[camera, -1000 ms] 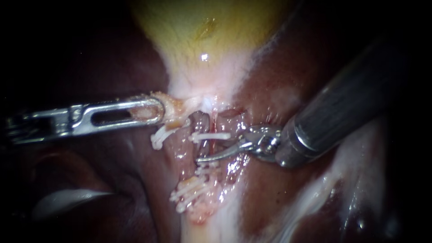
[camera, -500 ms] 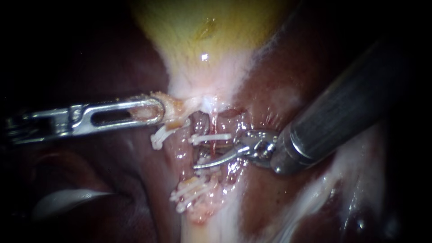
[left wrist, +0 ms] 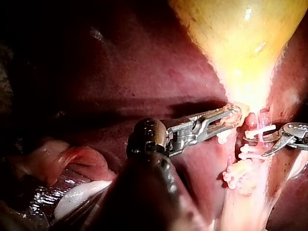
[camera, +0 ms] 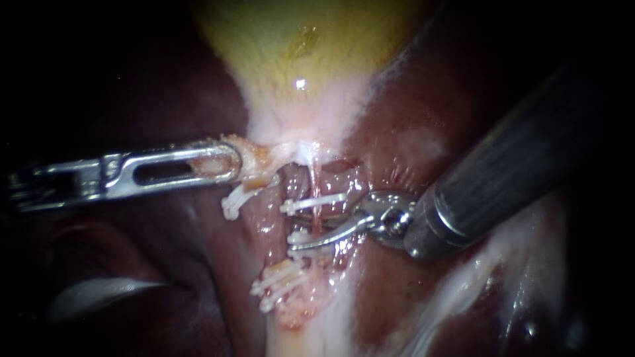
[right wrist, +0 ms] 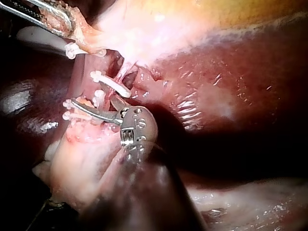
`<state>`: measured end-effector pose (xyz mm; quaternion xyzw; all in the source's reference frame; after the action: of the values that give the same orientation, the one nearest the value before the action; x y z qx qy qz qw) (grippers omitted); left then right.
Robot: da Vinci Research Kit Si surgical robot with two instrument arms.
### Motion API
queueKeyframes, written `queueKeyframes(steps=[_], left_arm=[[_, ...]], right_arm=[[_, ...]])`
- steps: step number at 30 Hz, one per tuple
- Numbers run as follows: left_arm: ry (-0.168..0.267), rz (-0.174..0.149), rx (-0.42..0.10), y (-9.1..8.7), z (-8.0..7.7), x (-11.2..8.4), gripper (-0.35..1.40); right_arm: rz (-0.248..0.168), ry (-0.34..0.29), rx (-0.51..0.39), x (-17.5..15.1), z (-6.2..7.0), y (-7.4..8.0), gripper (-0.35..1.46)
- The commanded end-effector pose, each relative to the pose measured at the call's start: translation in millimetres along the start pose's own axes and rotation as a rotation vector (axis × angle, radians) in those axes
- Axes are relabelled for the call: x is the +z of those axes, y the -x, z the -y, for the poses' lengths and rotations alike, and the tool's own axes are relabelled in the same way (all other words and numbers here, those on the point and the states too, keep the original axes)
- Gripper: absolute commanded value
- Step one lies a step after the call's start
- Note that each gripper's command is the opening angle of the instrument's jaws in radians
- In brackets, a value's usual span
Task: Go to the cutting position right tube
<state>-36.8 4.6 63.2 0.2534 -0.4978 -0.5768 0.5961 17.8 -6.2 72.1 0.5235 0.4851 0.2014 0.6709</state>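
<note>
The slim silver left instrument point(camera: 221, 164) comes in almost level from the left. Its long slotted jaws are pressed together on a pale orange tissue flap point(camera: 259, 160), which hangs just under the neck of the yellow-green gallbladder point(camera: 297, 46). Two white plastic clips point(camera: 231, 201) sit on the lower end of this flap.

The right instrument point(camera: 324, 228) has a thick dark shaft that comes down at a slope from the upper right, over the dark red liver point(camera: 397, 106). Its shiny metal wrist is bent toward the left, so the thin curved blades lie nearly flat over the tissue. In the left wrist view a small gap shows between the two blades, so they stand apart and clamp nothing.

The right tube point(camera: 315, 192) is a thin pale pink strand. It runs straight down from the gallbladder neck, just to the right of the held flap. A single white upper clip point(camera: 324, 199) crosses it, and the lower white clips point(camera: 299, 237) sit near the tip of the long blade. This blade crosses the tube between the upper clip and the lower ones. I cannot tell how far the other blade reaches. A bunch of white clips point(camera: 278, 283) lies further down on the pale tissue.
</note>
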Motion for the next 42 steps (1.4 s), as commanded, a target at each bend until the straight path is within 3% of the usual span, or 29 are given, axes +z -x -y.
queueKeyframes(steps=[1, 16, 31, 42], left_arm=[[0.002, -0.001, 0.0, 0.0, 0.0, 0.0, -0.35], [0.002, 0.0, 0.0, 0.0, 0.0, 0.0, -0.35], [0.002, 0.0, 0.0, 0.0, 0.0, 0.0, -0.35], [0.002, 0.0, 0.0, 0.0, 0.0, 0.0, -0.35]], right_arm=[[-0.001, -0.007, 0.004, 0.0, 0.0, 0.0, 1.42], [-0.041, -0.037, 0.005, 1.6, -0.1, -1.0, 1.42], [-0.093, -0.037, 0.011, 3.7, -1.2, -2.3, 1.4], [-0.11, -0.033, 0.017, 3.9, -1.5, -2.6, 1.4]])
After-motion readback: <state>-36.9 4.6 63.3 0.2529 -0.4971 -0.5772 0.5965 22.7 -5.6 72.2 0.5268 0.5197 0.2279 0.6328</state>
